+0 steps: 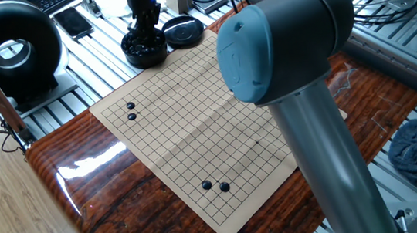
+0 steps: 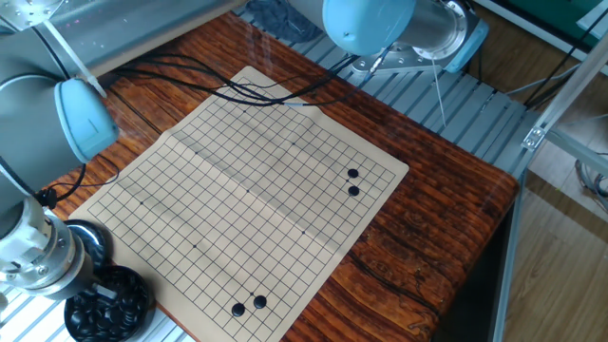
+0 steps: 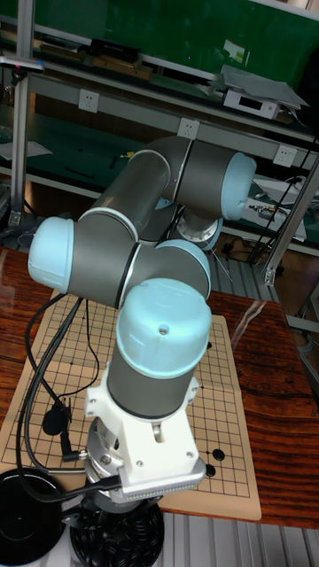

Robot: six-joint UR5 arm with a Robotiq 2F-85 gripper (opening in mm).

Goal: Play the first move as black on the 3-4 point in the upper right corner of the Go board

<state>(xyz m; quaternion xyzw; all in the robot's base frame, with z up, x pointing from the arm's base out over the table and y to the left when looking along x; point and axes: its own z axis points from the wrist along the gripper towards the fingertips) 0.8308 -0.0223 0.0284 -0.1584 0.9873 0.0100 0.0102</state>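
Tall fixed view puts the bowl (image 3: 115, 536) of black stones nearest, off the board's near edge, with the arm (image 3: 159, 354) bent down over it and hiding the gripper. One fixed view shows the gripper (image 1: 144, 35) sunk among the heaped stones (image 1: 145, 53), so I cannot tell how wide its fingers stand or whether they have hold of anything. The first risk is right there: in so full a heap the fingers may pinch two stones, or catch one by its glossy edge so that it slips on the way up, or drag the bowl sideways against the lid (image 1: 182, 31) just beside it. Further out lies the board (image 1: 194, 126), thin and loose on the polished table (image 1: 84, 184), so a hard set-down could shift it or make a round stone skid off its crossing. Two pairs of black stones already sit on it, one pair (image 2: 248, 305) near the bowl and one pair (image 2: 352, 181) in the next corner; they could be bumped or mistaken for a marker. Farthest, the 3-4 point itself is unmarked, and which corner counts as upper right I cannot tell; a miscount of one line would spoil the move.
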